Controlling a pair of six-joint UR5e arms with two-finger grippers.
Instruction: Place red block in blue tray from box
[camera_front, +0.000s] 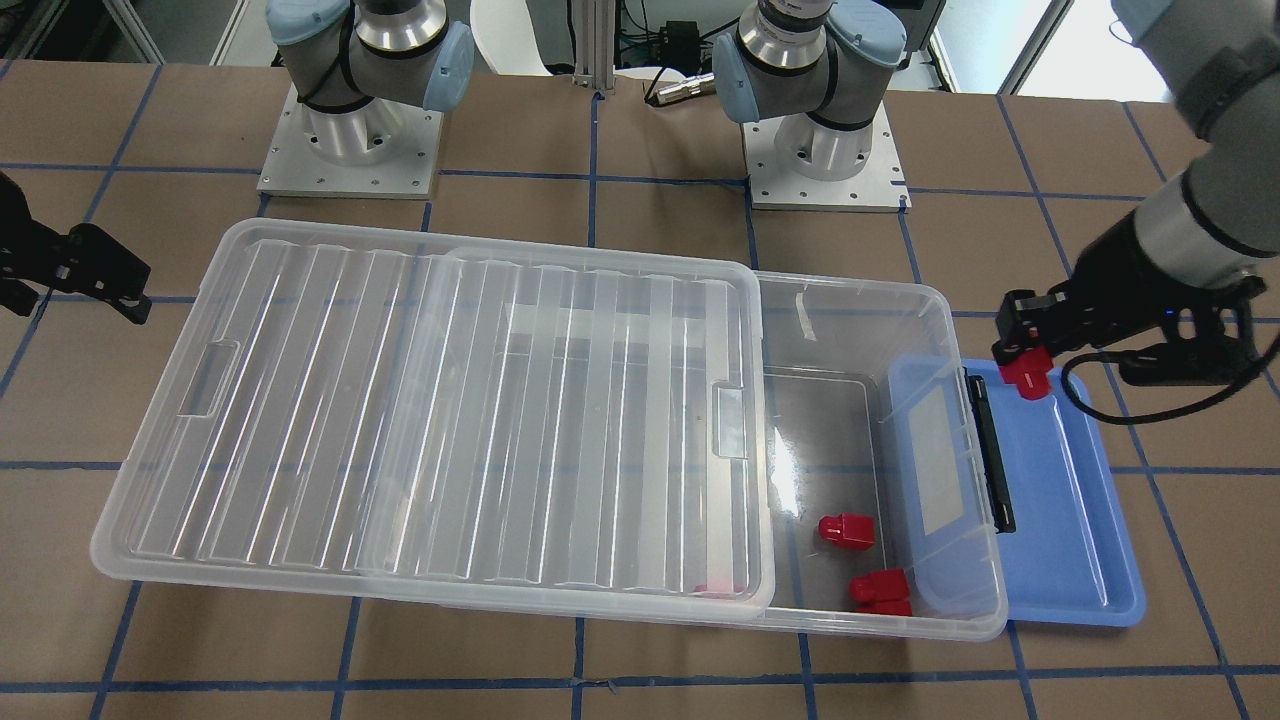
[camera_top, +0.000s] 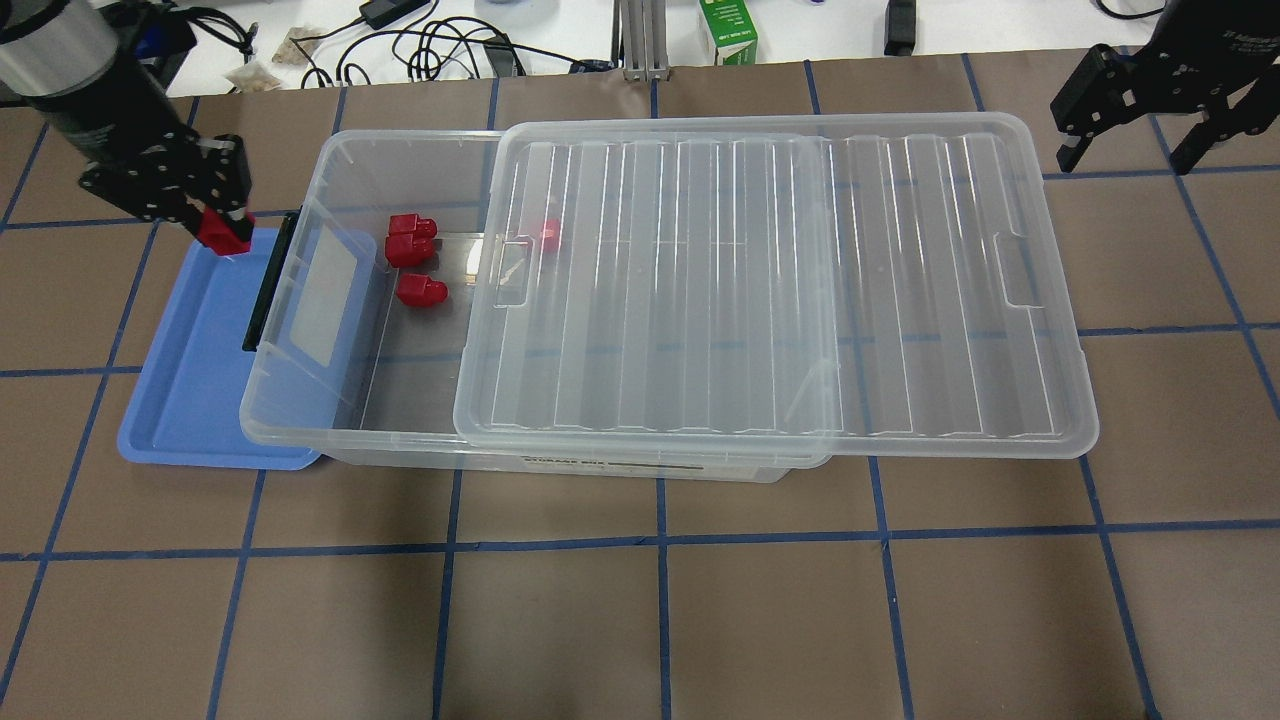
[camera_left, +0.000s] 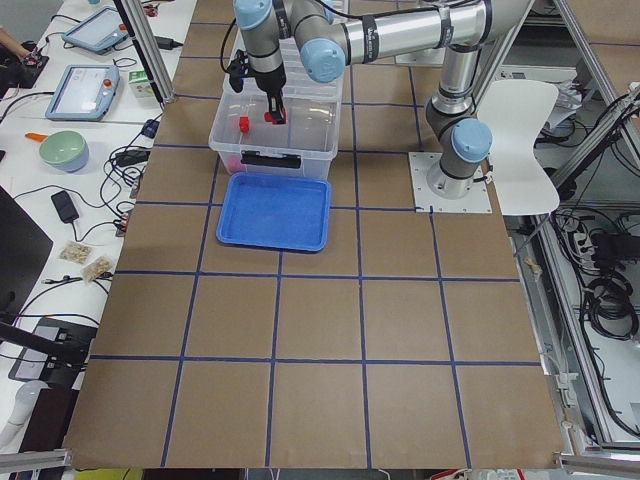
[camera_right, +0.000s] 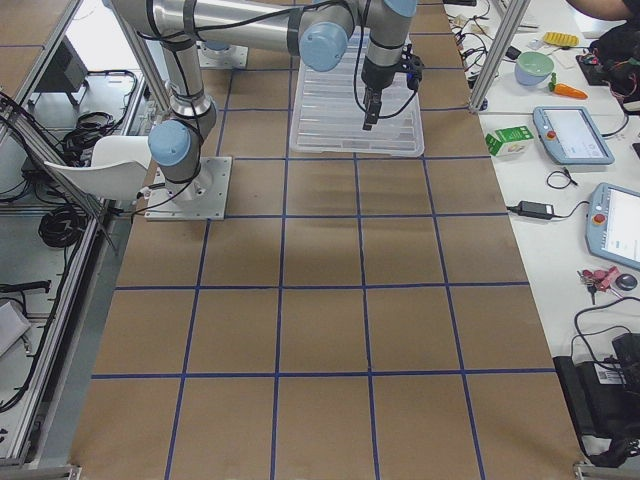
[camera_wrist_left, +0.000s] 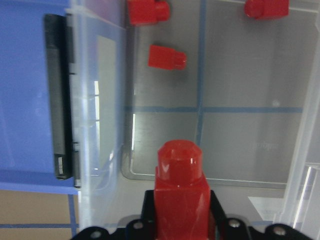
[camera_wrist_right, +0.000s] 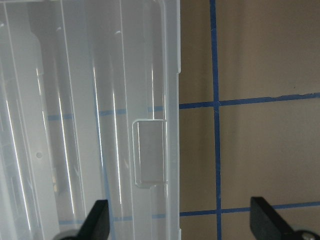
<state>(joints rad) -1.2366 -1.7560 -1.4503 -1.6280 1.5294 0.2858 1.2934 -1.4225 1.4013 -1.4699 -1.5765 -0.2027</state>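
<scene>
My left gripper (camera_top: 213, 222) is shut on a red block (camera_top: 226, 233) and holds it over the open end of the box (camera_top: 300, 432), near the latch. In the left wrist view the held block (camera_wrist_left: 179, 180) stands upright between the fingers. Three more red blocks (camera_top: 421, 291) lie in the open end of the box, and another shows faintly under the lid (camera_top: 780, 290). My right gripper (camera_top: 1140, 115) is open and empty past the lid's far right corner.
The ribbed lid (camera_front: 430, 420) is slid aside and overhangs the box toward the robot's right. The black latch (camera_front: 990, 450) faces the tray (camera_front: 1080, 520). Cables and a green carton (camera_top: 728, 32) lie beyond the table's far edge.
</scene>
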